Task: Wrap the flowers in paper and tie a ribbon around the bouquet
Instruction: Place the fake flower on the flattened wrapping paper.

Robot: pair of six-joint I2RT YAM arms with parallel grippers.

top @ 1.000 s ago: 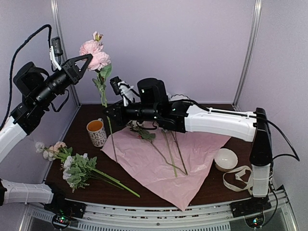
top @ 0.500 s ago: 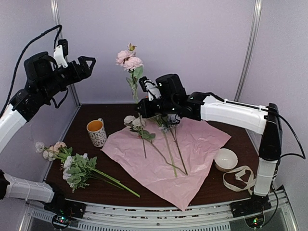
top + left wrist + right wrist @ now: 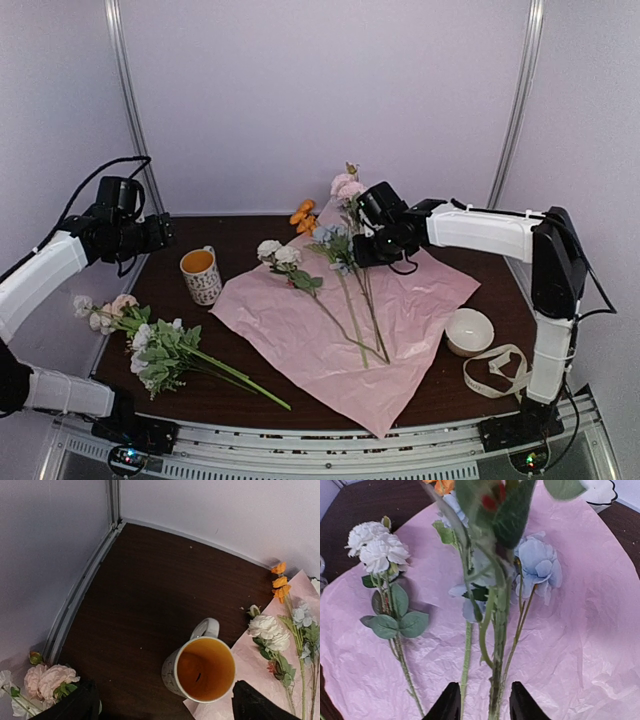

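The paper [image 3: 400, 300] lies flat, pale pink side up, with several flowers on it: a white one [image 3: 275, 252], a blue one [image 3: 537, 562] and an orange one [image 3: 302, 213]. My right gripper [image 3: 372, 238] is low over the paper's far side. Its jaws [image 3: 484, 705] are a little apart around the thick green stem [image 3: 496, 690] of a pink flower [image 3: 347, 186], which stands tilted above it. My left gripper [image 3: 158, 232] hangs wide open and empty to the left of and above the mug [image 3: 205, 667]. The ribbon [image 3: 497, 370] lies looped at the front right.
A leafy bunch of white and pink flowers [image 3: 150, 345] lies at the table's front left. A white bowl [image 3: 468, 330] sits beside the paper's right edge, near the ribbon. Walls and frame posts close in the back and both sides.
The left gripper let go of the pink flower, opened and dropped from high up to beside the mug. The right arm carried the flower right and down over the paper, and its jaws parted.
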